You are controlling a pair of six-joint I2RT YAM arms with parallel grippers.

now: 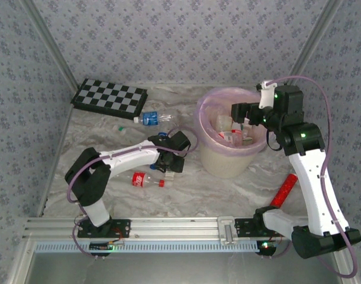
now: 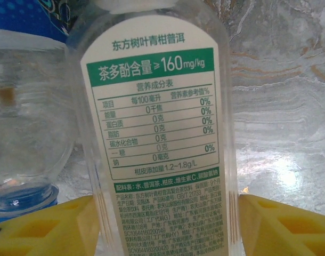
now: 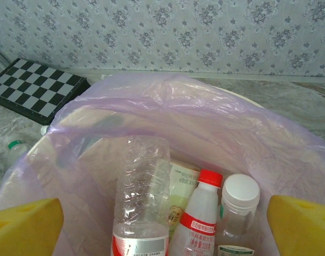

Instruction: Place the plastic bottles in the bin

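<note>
1. Green-labelled bottle (image 2: 157, 133): clear, between the left gripper's (image 2: 169, 226) yellow pads.
2. Blue-labelled bottle (image 2: 24, 133): clear, just left of those pads.
3. Red-labelled bottle (image 1: 146, 180): lying flat, just nearside of the left gripper.
4. Bin (image 3: 205, 106): pink-lined, directly beneath the right gripper (image 3: 162, 224), holding a clear bottle (image 3: 141, 186), a red-capped bottle (image 3: 201, 213) and a white-capped bottle (image 3: 240, 205).

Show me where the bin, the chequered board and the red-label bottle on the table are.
bin (image 1: 228, 163), top view, on its outer wall.
chequered board (image 1: 109, 97), top view, middle of its surface.
red-label bottle (image 1: 142, 179), top view, on its label.
</note>
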